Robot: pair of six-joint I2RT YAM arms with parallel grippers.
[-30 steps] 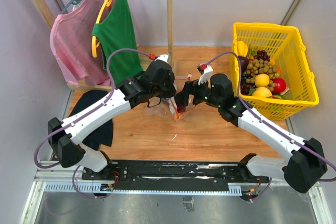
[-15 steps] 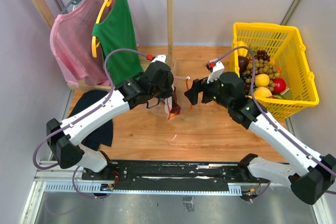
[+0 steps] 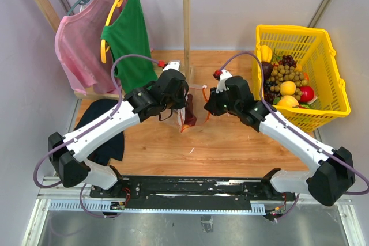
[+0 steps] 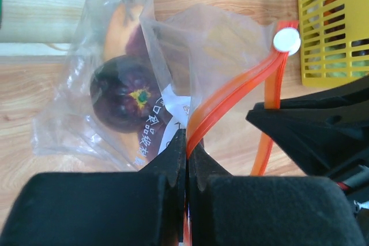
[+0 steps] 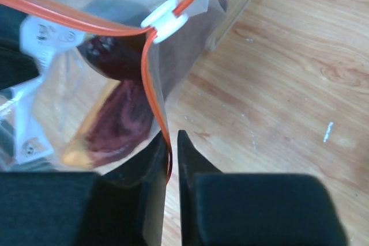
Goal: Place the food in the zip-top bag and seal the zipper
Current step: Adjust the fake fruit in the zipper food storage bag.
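The clear zip-top bag [image 3: 185, 117] hangs between both arms above the wooden table. In the left wrist view, the bag [image 4: 104, 44] holds a dark purple round fruit [image 4: 124, 93] and an orange-yellow one [image 4: 118, 24]. My left gripper [image 4: 187, 142] is shut on the orange-red zipper [image 4: 230, 93] near the white label. A white slider [image 4: 286, 41] sits at the strip's far end. My right gripper [image 5: 172, 142] is shut on the zipper [image 5: 151, 73] just below the slider [image 5: 164, 18]. More food [image 3: 287, 88] lies in the yellow basket.
The yellow basket [image 3: 294, 27] stands at the right, with tan balls and grapes among its fruit. A wooden clothes rack [image 3: 186, 27] at the back left carries a green top [image 3: 130, 38] and a pink one [image 3: 78, 44]. A dark cloth [image 3: 106, 125] lies at the left.
My right gripper moved away to the right, then came back to the bag and closed from wide open onto the zipper. The left gripper kept its hold and shifted slightly.
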